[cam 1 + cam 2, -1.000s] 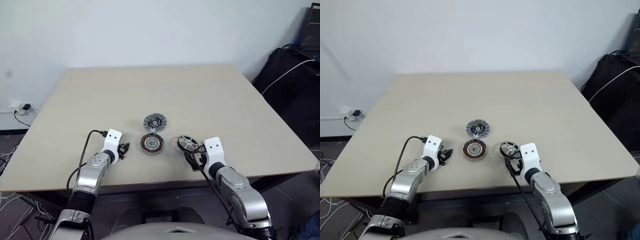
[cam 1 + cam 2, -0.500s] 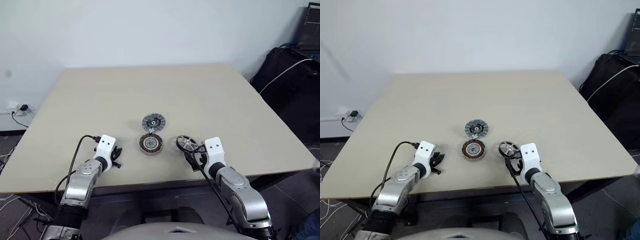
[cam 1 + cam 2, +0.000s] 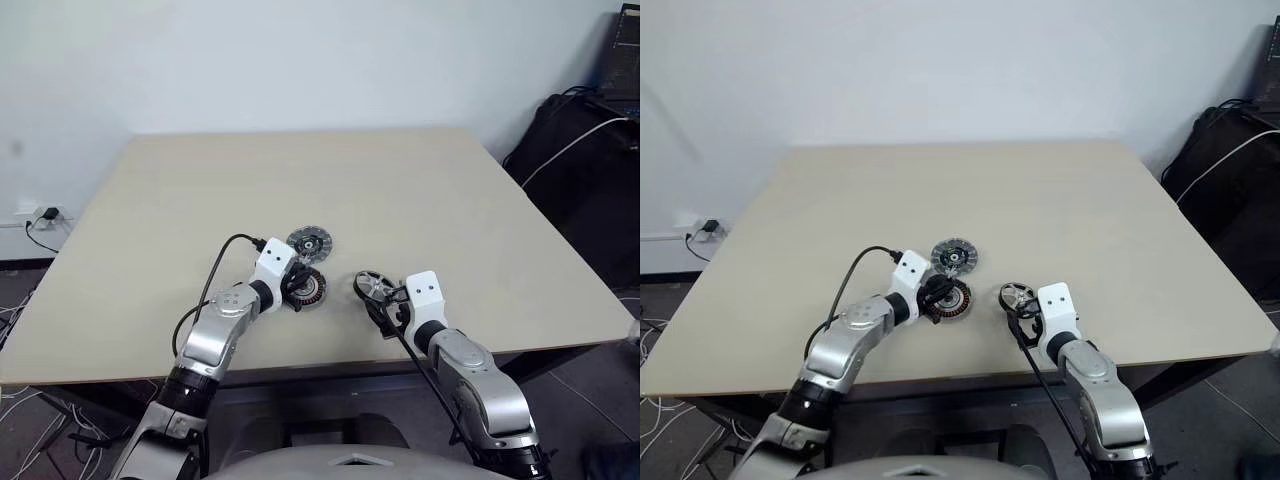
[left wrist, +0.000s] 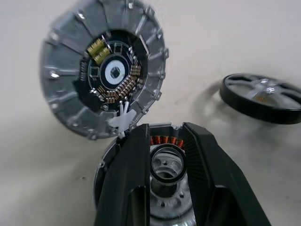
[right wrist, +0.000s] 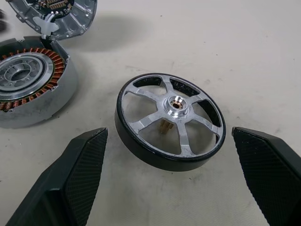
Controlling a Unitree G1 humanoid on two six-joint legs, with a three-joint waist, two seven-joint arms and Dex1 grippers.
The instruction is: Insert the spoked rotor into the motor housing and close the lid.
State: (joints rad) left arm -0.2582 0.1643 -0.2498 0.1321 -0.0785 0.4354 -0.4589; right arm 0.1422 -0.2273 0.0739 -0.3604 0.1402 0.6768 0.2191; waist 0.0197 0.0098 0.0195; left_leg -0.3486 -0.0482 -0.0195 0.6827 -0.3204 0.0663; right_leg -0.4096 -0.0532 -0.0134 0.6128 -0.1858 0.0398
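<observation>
L gripper (image 4: 165, 188) fingers hide much of motor housing (image 4: 164, 141) windings

1. Motor housing (image 4: 164, 188): in left wrist view, near part cut by picture edge; both sides covered by left gripper (image 4: 165, 165) fingers (image 4: 129, 183).
2. Motor housing in left eye view: left part hidden behind left gripper, windings visible on right part.
3. Lid (image 5: 56, 14): cut off at edge in right wrist view.
4. Right gripper (image 5: 167, 176) fingers (image 5: 70, 181): bases cut by picture edge.
5. Spoked rotor (image 3: 375, 286): near rim hidden behind right gripper in left eye view.
</observation>
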